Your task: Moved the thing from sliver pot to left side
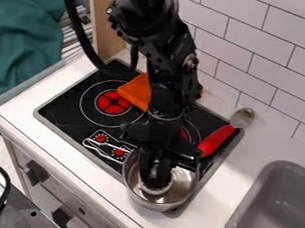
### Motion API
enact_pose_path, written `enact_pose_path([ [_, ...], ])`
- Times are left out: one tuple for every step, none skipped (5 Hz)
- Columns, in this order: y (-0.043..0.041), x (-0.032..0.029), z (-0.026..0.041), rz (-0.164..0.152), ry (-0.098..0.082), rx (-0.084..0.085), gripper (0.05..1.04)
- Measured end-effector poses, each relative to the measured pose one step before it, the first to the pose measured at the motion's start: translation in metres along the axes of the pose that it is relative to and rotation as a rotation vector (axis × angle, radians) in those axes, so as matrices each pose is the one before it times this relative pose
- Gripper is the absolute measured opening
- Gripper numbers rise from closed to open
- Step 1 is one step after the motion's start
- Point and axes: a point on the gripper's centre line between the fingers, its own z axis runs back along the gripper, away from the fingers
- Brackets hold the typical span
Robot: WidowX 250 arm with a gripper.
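The black gripper (pixel 154 179) hangs down into the silver pot (pixel 129 190), which stands over the front right corner of the stove. Low inside the pot, right at the gripper's tip, is a small pale, rounded thing (pixel 155 191). The gripper covers much of it, so what it is and whether it is held cannot be told.
Left of the arm, an orange cloth (pixel 135 91) lies on the black stove (pixel 67 104). A metal utensil (pixel 104 144) rests by the red knobs. Right of the arm is a spoon with a red handle (pixel 214 141). A grey sink (pixel 243 214) is at the right, tiled wall behind.
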Motion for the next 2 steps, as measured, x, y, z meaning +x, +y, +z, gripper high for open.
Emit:
enact_pose_path([
  [-0.00295,-0.00214,0.01016,-0.0114,0.0011,0.0206,0.178],
  [0.00820,0.00130,0.04755,0.0476,-0.0245,-0.0008,0.178],
])
